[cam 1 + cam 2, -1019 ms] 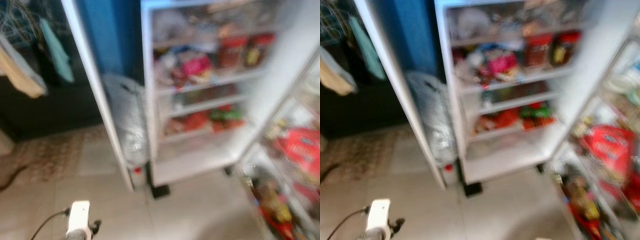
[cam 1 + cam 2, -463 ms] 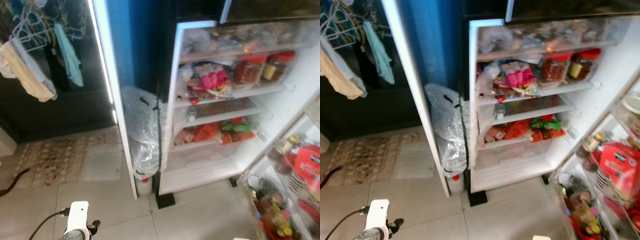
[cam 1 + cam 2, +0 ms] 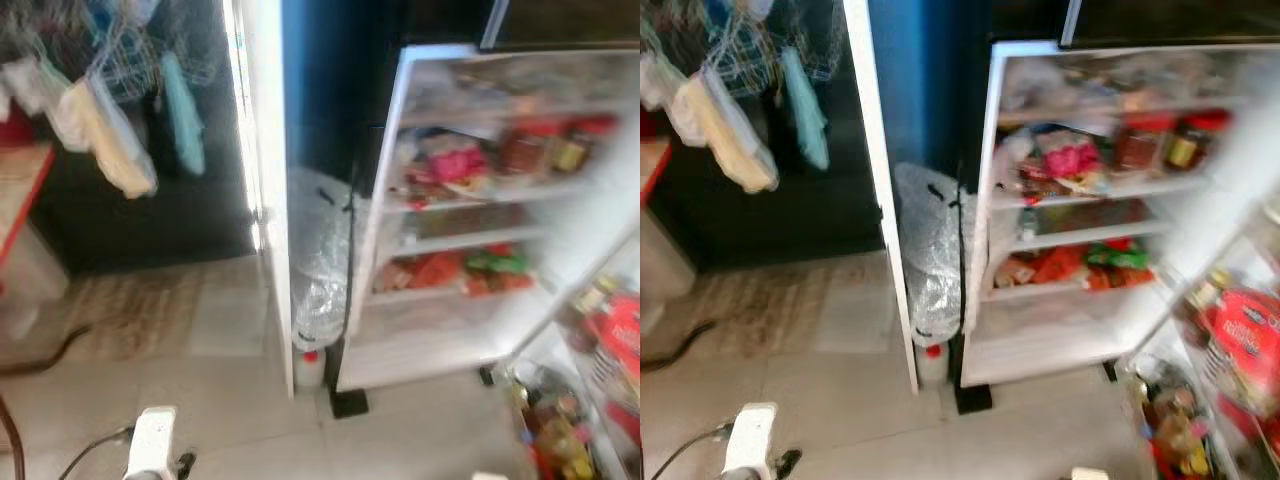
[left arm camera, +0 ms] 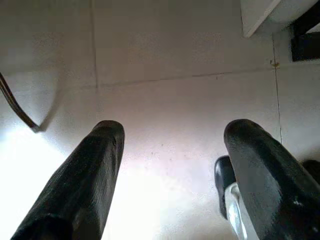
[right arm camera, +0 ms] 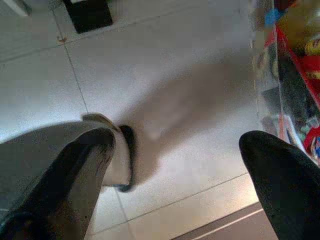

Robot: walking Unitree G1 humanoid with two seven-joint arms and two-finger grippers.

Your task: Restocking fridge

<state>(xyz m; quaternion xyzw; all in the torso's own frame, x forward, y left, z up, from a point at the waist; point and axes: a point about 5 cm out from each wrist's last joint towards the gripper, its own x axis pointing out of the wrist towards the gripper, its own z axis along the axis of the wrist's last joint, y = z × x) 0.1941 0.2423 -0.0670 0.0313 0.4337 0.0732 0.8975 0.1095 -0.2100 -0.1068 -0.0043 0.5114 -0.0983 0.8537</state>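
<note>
Left claw point(image 4: 170, 170) hangs released over bare floor tile point(image 4: 165, 55), fingers spread. Right claw point(image 5: 185, 175) also released, above tile beside the door shelf of bottles point(image 5: 295, 60). I see the fridge point(image 3: 1080, 330) open ahead, shelves full: red-lidded jars point(image 3: 1160, 145), pink packet point(image 3: 1068, 158), orange and green packs point(image 3: 1080, 265). Bubble-wrapped bundle point(image 3: 935, 250) wedged between fridge and white post point(image 3: 885, 200). Clothes point(image 3: 735, 125) hang at left. Red label on the door pack point(image 3: 1245, 335) too blurred to read.

Camera view swung leftward since earlier, fridge point(image 3: 1090, 220) now further right, frames slightly blurred.
</note>
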